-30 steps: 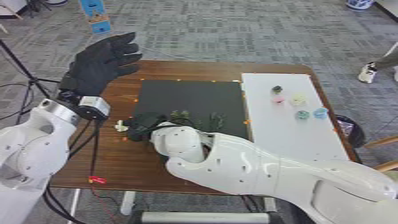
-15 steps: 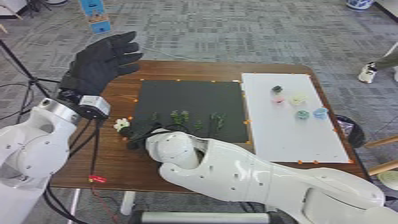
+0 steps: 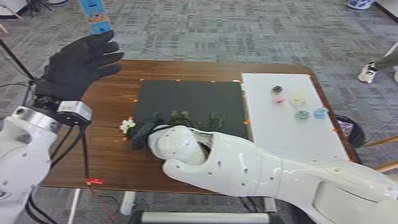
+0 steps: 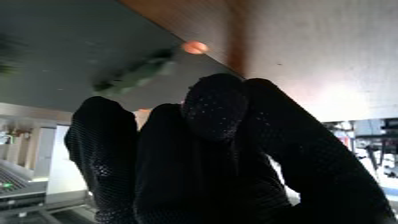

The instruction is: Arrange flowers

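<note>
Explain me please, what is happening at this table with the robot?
The robot seems to be arranging flowers. Its right hand is at the left side of the dark mat, close to a white flower; I cannot tell if it grips the flower. Green sprigs lie on the mat. The left hand is open, above the table's left side, and holds nothing. On the white board at the right, small coloured pieces are waiting.
</note>
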You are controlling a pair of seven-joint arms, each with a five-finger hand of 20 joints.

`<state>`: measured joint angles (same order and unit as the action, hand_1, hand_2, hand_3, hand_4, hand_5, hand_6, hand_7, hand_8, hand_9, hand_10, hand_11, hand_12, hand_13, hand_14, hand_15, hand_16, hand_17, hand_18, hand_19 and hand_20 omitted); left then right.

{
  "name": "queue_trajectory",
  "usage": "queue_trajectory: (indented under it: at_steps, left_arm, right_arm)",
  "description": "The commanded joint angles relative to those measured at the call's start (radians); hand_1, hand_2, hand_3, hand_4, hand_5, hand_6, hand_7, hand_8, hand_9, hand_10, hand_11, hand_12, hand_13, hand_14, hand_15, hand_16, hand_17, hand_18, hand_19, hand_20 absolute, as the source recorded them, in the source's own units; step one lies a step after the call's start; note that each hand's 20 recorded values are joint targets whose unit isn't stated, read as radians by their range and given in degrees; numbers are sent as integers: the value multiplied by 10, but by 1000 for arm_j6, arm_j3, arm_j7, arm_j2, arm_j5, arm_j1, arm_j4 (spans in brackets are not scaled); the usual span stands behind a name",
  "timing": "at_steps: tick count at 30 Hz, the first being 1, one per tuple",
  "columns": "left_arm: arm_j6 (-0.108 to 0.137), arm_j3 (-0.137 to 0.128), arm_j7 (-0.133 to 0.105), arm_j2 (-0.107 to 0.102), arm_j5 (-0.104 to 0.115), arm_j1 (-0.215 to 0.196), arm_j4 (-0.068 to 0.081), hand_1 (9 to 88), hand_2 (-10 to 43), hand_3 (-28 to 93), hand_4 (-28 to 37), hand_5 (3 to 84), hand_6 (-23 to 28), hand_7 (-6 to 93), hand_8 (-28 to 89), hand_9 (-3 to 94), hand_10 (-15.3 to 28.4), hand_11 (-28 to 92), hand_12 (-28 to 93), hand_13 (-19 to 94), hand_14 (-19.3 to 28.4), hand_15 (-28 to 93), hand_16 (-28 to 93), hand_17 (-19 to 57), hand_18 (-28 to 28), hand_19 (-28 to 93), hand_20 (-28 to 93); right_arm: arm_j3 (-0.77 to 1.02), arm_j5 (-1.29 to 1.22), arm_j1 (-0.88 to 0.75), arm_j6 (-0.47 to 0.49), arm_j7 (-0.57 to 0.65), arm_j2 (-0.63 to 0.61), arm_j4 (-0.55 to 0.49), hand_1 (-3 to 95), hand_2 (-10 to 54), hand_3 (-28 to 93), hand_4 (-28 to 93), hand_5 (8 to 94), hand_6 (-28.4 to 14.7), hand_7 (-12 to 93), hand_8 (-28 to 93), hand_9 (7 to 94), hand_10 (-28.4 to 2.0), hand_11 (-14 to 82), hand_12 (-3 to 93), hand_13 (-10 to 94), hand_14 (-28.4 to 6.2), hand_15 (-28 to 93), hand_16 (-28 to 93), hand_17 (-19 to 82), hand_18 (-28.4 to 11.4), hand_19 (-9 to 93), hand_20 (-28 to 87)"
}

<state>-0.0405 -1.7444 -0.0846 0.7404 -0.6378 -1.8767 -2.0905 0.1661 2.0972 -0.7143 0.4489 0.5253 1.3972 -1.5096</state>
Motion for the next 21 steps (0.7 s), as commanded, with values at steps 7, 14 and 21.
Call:
queue_trajectory:
  at_steps: [7,14,21]
  left_arm:
    - [20,-26,-8,24,-1,-59,-13,237,-25,711,-283,310,29,202,-98,296,129,247,177,243,150,296,6,-92,228,461,92]
    - [23,-31,-11,26,0,-68,-17,236,-25,711,-283,310,29,203,-99,296,128,248,178,243,150,295,6,-92,228,461,92]
    - [20,-37,-4,29,1,-75,-18,237,-24,709,-283,310,29,203,-98,296,129,248,177,243,150,295,6,-92,228,460,91]
  right_arm:
    - [27,-15,-31,114,45,-95,-7,232,238,922,-68,350,-12,128,-117,811,-115,662,316,852,-36,878,393,580,-226,932,737]
    - [37,-14,-39,113,11,-119,-51,229,234,921,-66,357,-8,127,-117,811,-116,661,316,853,-37,877,394,580,-226,932,737]
    - [61,16,-65,4,-36,-155,-106,227,163,908,-70,356,-7,129,-116,811,-115,660,318,854,-37,875,397,582,-227,932,737]
